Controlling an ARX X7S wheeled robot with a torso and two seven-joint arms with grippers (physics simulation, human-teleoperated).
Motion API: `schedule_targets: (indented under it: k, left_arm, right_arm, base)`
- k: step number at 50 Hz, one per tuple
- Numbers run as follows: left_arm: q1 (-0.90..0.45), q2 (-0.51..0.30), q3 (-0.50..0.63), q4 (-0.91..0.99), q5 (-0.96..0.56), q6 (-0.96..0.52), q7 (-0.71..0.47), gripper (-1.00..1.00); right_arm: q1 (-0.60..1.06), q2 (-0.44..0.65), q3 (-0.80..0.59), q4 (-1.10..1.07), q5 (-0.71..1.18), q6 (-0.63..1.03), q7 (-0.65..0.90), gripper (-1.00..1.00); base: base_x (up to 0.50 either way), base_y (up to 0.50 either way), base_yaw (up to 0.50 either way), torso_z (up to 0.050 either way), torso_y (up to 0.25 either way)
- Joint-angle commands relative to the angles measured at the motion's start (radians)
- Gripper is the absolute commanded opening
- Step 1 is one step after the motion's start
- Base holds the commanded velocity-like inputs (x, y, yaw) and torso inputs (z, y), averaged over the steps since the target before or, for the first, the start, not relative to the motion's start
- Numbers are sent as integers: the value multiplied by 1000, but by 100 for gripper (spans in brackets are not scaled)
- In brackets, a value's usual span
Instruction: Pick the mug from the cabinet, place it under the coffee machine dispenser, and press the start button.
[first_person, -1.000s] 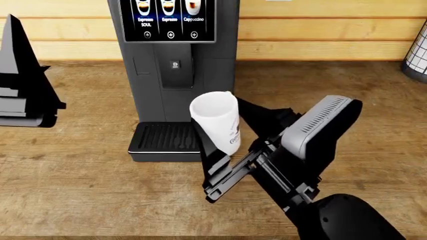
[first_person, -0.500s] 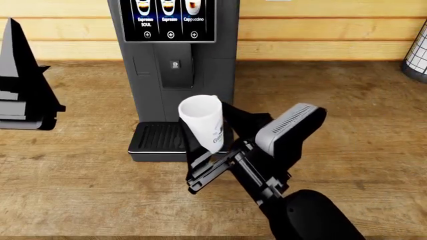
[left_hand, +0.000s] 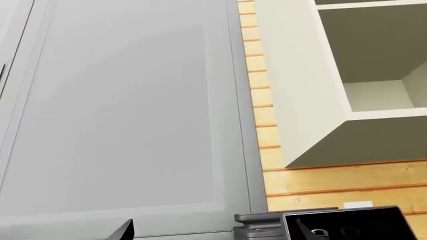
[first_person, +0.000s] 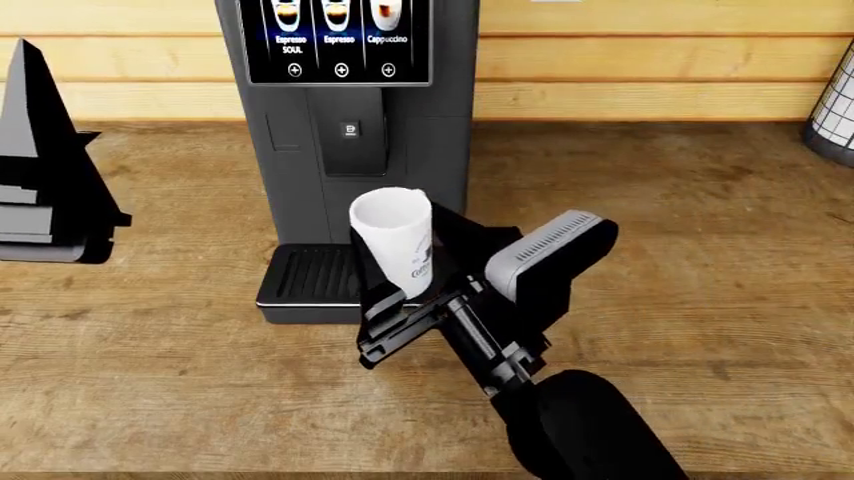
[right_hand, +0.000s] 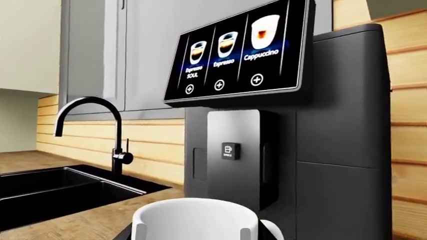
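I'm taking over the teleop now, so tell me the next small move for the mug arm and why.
Probably ease the right pincer a little further left toward the machine and then lower. The mug is held upright but sits over the right edge of the ribbed drip tray, while the coffee machine dispenser hangs further left, above the tray's middle.

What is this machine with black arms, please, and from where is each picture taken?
It is a simulated two-armed robot. The head view looks down on a wooden counter. The right gripper holds a white mug in front of the coffee machine, at the right edge of the drip tray. The right wrist view looks over the mug's rim at the dispenser, the drink screen, and a black faucet over a sink. The left wrist view shows only cabinets; the left gripper is unseen.
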Motion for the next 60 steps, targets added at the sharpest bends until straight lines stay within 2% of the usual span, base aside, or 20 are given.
schedule_targets:
  k: [1,18,60]
  left_arm:
    - [2,-5,1,0,-3,4,-2,100]
    - [17,-9,-3,2,-3,15,-5,100]
    - [41,-28,-7,9,-11,32,-10,100]
  right_arm:
    - [7,-7,-32,33,-29,-16,-1,-100]
    - [11,2,-48,78,-40,-8,32,-100]
    - [120,-72,-102,399,-74,-228,24,-100]
  base:
    - [0,0,0,0,0]
    - [0,0,0,0,0]
    - [0,0,0,0,0]
